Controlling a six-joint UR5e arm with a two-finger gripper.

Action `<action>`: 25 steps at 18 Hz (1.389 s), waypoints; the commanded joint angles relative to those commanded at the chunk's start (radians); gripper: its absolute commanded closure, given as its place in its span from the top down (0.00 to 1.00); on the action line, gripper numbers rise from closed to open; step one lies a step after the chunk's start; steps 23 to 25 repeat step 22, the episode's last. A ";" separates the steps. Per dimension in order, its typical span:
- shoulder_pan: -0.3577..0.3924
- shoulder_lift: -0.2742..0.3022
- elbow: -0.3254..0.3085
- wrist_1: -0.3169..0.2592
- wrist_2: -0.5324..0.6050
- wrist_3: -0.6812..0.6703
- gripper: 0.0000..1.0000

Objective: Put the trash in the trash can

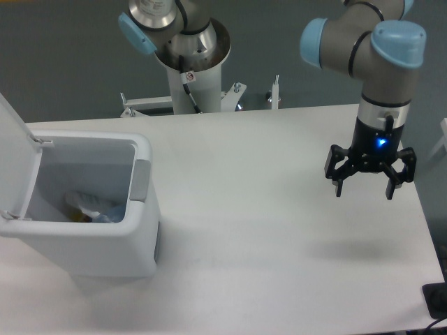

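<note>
Trash point(91, 206) lies at the bottom of the trash can point(140, 237), which stands at about 9 o'clock on the table point(244, 230) with its hinged lid point(12, 160) swung up at the far left. Through the open mouth a whitish crumpled piece shows with something bluish beside it and a small dark-yellow speck; whether both the bottle and the wrapper are in there cannot be told for certain, since the pieces run together in the shadow of the bin. No loose litter shows on the tabletop, so the task looks done or very nearly done, with at most a retreat of the arm left. The gripper point(369, 190) hangs above the table at about 3 o'clock, well apart from the can, its two fingers spread wide with nothing between them, and a blue light glows on its body. The arm's base column point(190, 66) rises at 12 o'clock behind the table's far edge. As for writing, a small round red-and-white sticker point(189, 76) sits on that column, too small to read; no brand or label can be made out on the can or the arm.
</note>
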 joint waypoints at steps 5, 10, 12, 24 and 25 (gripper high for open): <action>0.015 -0.003 -0.049 -0.003 0.037 0.173 1.00; 0.040 0.005 0.007 -0.196 0.184 0.471 1.00; 0.038 0.005 0.003 -0.201 0.189 0.497 1.00; 0.032 0.008 -0.002 -0.192 0.189 0.497 1.00; 0.032 0.008 -0.002 -0.192 0.189 0.497 1.00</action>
